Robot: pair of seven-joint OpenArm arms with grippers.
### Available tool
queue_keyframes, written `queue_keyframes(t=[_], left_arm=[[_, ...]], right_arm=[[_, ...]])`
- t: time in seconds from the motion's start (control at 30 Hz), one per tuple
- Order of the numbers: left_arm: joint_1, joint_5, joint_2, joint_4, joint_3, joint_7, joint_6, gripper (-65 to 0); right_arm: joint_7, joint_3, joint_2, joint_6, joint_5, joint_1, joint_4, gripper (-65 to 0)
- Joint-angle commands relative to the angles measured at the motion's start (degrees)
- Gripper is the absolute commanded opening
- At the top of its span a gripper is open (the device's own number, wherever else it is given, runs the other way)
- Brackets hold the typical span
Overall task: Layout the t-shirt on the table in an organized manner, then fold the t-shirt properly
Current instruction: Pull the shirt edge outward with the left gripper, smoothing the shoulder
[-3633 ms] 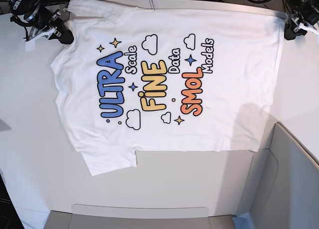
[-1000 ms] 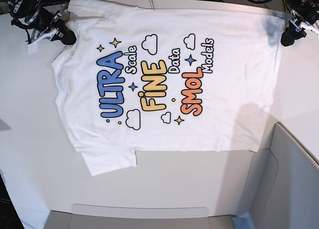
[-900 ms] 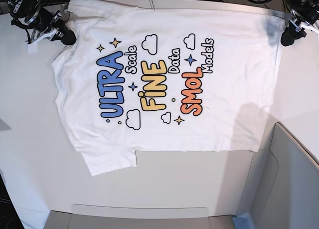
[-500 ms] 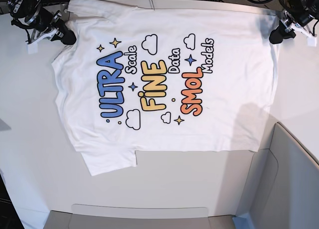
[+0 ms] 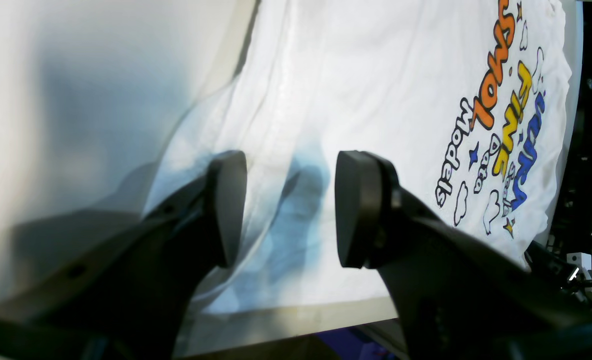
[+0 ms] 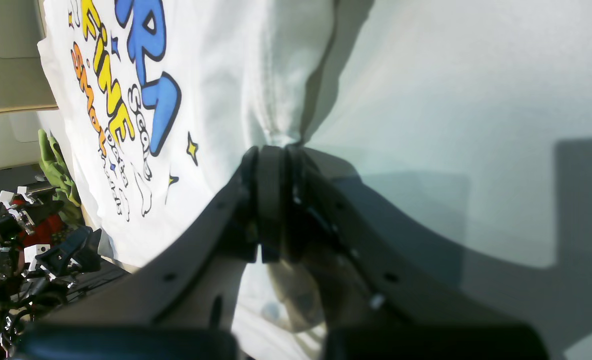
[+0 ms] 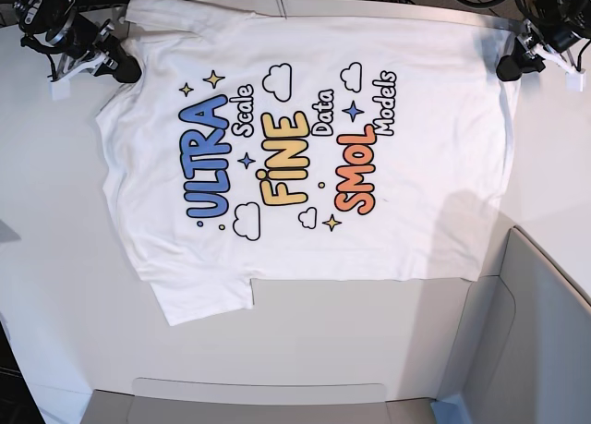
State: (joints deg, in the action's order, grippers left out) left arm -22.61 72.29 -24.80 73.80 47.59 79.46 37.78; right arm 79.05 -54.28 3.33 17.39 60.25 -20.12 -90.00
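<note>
T-shirt (image 7: 314,147) lies flat, print side up, spread on the white bench (image 7: 55,258). It takes up the upper middle of the bench, collar end toward the right pincer, hem end toward the left pincer.

Right pincer (image 7: 118,70) is clamped tight on a pinch of fabric at the shirt's shoulder corner, by the upper sleeve; the right wrist view shows the pads pressed together with cloth bunched between them (image 6: 276,125). No change there versus earlier frames.

Left pincer (image 7: 511,66) has its jaws partly open, holding nothing. In the left wrist view, the two pads straddle the hem corner (image 5: 286,210), cloth lying between them, not pinched. Cannot tell if the tips touch the fabric.

Change: the left pincer sat just off the shirt's hem edge before; it has since shifted inward over the hem corner. Shirt outline itself looks unchanged.

Grey panel (image 7: 545,332) sits beside the shirt's lower hem corner, not touching it.
</note>
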Motion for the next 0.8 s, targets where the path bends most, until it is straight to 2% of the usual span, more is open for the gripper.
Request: queue_keyframes(t=[0.0,0.13,0.23,0.4,0.6,0.77], left_arm=[[-0.3,-2.5,-1.0,0.5,0.0,0.5,-0.2,-35.0],[-0.3,-5.4,-3.0,2.1,0.1,0.5,-0.1,-34.9],[-0.6,-7.2,-4.0,7.7,0.5,0.5,-0.1,-34.8],[-0.7,-7.5,-4.3,14.6,0.5,0.5,-0.2,-31.6],[-1.8,-7.7,-4.3,15.6,0.6,0.5,-0.5,-29.3],[-2.4,-15.4,-3.9,14.3,0.6,-1.5,0.0,-29.2]], right_arm=[[1.0,0.0,0.5,-0.2,-2.2,-0.5,-0.1,-65.0],[1.0,0.0,0.5,-0.2,-2.2,-0.5,-0.1,-65.0],[1.0,0.0,0.5,-0.2,-2.2,-0.5,-0.1,-65.0],[1.0,0.0,0.5,-0.2,-2.2,-0.5,-0.1,-65.0],[1.0,0.0,0.6,-0.2,-2.2,-0.5,-0.1,-65.0],[1.0,0.0,0.6,-0.2,-2.1,-0.5,-0.1,-65.0]])
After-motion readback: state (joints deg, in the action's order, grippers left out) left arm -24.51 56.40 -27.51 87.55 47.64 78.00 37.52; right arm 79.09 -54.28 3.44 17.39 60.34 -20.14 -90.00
